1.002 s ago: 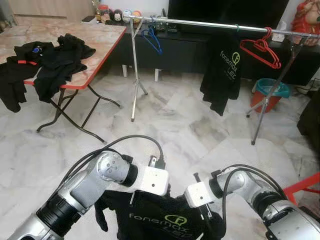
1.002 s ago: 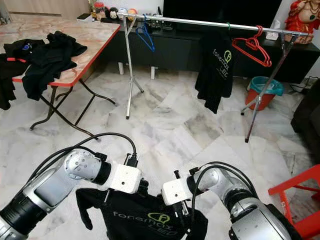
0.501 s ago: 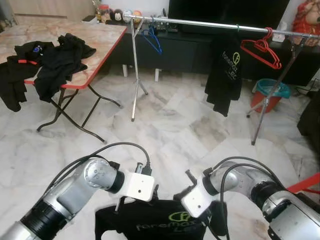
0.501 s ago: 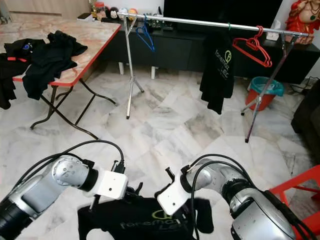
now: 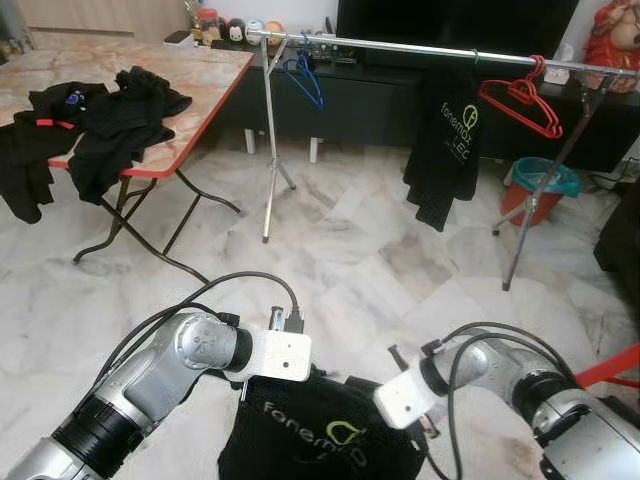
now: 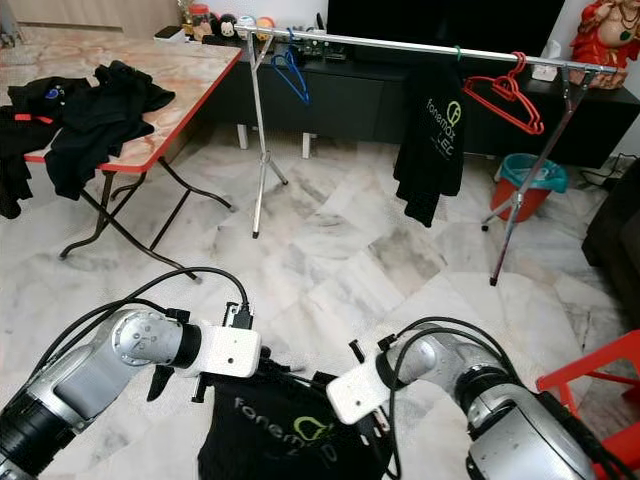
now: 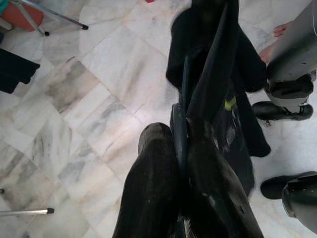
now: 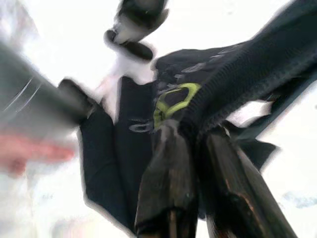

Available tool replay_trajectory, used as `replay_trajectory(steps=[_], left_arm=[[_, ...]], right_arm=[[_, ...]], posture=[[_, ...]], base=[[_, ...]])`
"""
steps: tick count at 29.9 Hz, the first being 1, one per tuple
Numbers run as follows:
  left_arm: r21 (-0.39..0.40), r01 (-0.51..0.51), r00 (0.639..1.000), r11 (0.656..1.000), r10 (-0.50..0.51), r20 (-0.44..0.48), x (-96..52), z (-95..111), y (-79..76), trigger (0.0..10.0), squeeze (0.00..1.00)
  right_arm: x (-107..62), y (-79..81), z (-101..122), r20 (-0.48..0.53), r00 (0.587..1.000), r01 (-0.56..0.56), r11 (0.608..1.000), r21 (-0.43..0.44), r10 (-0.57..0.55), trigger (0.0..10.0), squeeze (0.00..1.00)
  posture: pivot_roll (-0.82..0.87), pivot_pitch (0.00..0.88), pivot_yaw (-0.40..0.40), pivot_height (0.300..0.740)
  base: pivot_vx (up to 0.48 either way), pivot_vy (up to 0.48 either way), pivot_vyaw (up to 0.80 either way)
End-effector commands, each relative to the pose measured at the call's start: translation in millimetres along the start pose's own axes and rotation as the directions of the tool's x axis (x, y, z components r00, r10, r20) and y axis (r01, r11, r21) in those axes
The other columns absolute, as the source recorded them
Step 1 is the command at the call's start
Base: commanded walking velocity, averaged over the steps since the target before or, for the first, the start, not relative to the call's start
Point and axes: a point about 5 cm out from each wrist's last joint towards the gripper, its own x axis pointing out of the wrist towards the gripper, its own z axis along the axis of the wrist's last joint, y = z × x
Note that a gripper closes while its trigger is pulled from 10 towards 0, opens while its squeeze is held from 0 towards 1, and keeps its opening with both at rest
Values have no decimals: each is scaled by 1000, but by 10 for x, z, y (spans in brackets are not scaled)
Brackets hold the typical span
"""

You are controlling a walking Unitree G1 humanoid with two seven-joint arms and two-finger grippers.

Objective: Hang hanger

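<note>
**Both grippers on black shirt, well short of the rail**

Landmark: clothes rail (image 5: pixel 420 47). Black shirt (image 5: pixel 320 430) with green logo hangs low over the marble floor (image 5: pixel 330 250), well in front of the rail. Left gripper (image 7: pixel 181 148) is clenched on the dark hanger (image 7: pixel 184 89) threaded into the shirt. Right gripper (image 8: pixel 198 148) is clamped on a fold of the shirt. On the rail: blue hanger (image 5: pixel 303 78), another black shirt (image 5: pixel 447 140), red hanger (image 5: pixel 520 100). Table (image 5: pixel 200 70) with dark clothes stands left of the rail.
</note>
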Motion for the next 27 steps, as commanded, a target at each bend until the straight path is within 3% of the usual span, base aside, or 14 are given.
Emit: replay_trajectory(steps=[1,4,6,7,10,14,16,21,27], left_arm=[[21,-50,994,999,51,-93,-138,-129,104,10000,0],[22,-71,980,997,74,-183,-143,-271,88,10000,0],[3,-102,976,995,101,-195,-130,-313,95,10000,0],[-12,-127,974,992,122,-190,-116,-331,97,10000,0],[-10,-138,979,990,135,-156,-105,-312,92,10000,0],[-20,-178,980,984,175,-92,-146,-273,100,10000,0],[-36,-181,981,983,177,-76,-167,-266,98,10000,0],[-96,-77,994,992,84,74,-255,-133,-8,10000,0],[-103,105,989,989,-93,117,-372,-87,-166,10000,0]], right_arm=[[-80,171,-141,-86,988,-127,992,-2,126,0,0],[-139,187,-170,-115,980,-166,986,-16,163,0,0],[-151,144,-168,-130,984,-130,991,-41,123,0,0],[-159,81,-172,-150,986,-75,996,-54,66,0,0],[-182,71,-221,-208,977,-62,995,-73,46,0,0],[-249,201,-386,-332,940,-100,994,-47,79,0,0],[-241,233,-405,-332,941,-80,997,-19,69,0,0],[-261,201,-513,-426,902,59,998,-38,-70,0,0],[-331,204,-631,-519,842,132,990,-60,-143,0,0]], posture=[[64,0,-67,740],[60,0,-64,740],[55,0,-62,740],[54,0,-62,740],[53,0,-63,740],[55,0,-63,740],[56,0,-64,740],[53,0,-63,740],[60,0,-65,740]], base=[[0,0,0],[0,0,0],[0,0,0],[0,0,0],[0,0,0],[0,0,0],[0,0,0],[0,0,0],[0,0,0]])
